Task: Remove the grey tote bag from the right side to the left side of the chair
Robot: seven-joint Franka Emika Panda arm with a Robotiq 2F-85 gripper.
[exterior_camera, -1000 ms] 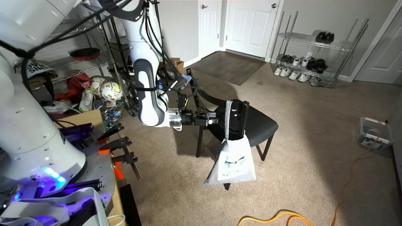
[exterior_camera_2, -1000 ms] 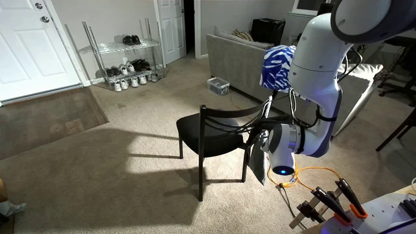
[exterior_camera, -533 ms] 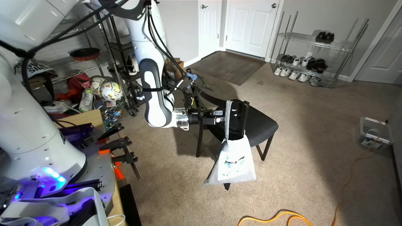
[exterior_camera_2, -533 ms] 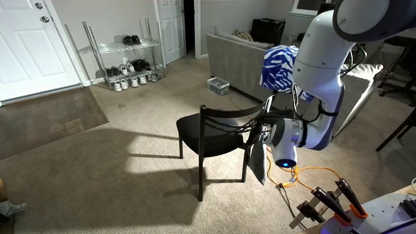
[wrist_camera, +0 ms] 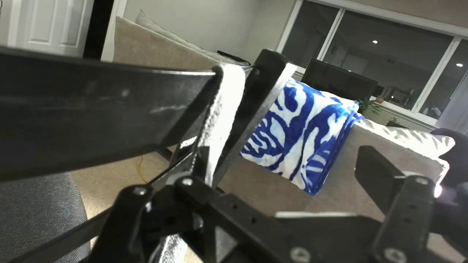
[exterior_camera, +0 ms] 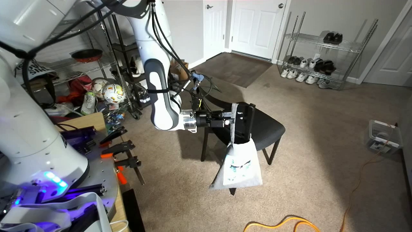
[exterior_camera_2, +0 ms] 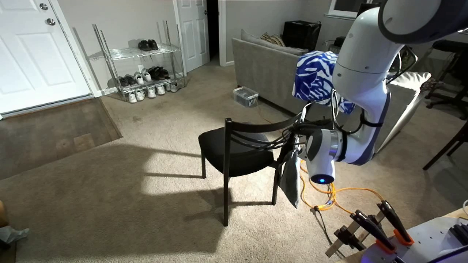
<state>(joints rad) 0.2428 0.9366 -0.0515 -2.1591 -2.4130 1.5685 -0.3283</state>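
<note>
The grey tote bag [exterior_camera: 243, 164] hangs by its pale strap from one end of the backrest of the black chair [exterior_camera: 265, 130]. In an exterior view the bag [exterior_camera_2: 290, 179] hangs beside the chair [exterior_camera_2: 234, 157], partly behind the wrist. My gripper [exterior_camera: 230, 118] is level with the strap, and its fingertips reach the strap in that view. In the wrist view the gripper [wrist_camera: 285, 170] is wide open. The strap [wrist_camera: 223, 109] loops over the backrest [wrist_camera: 91, 109] close by the left finger, which partly covers it. I cannot tell whether it touches. Nothing is clamped.
A table edge with black and orange clamps [exterior_camera: 119, 148] is near the arm base. An orange cord [exterior_camera: 283, 220] lies on the carpet. A sofa [exterior_camera_2: 270, 69] carries a blue and white cloth [exterior_camera_2: 312, 76]. A shoe rack [exterior_camera: 325, 43] and plastic box [exterior_camera: 383, 137] stand farther off.
My gripper has moved forward and slightly up, from short of the strap to level with it. The bag and chair have not moved. The gripper is not seen to close.
</note>
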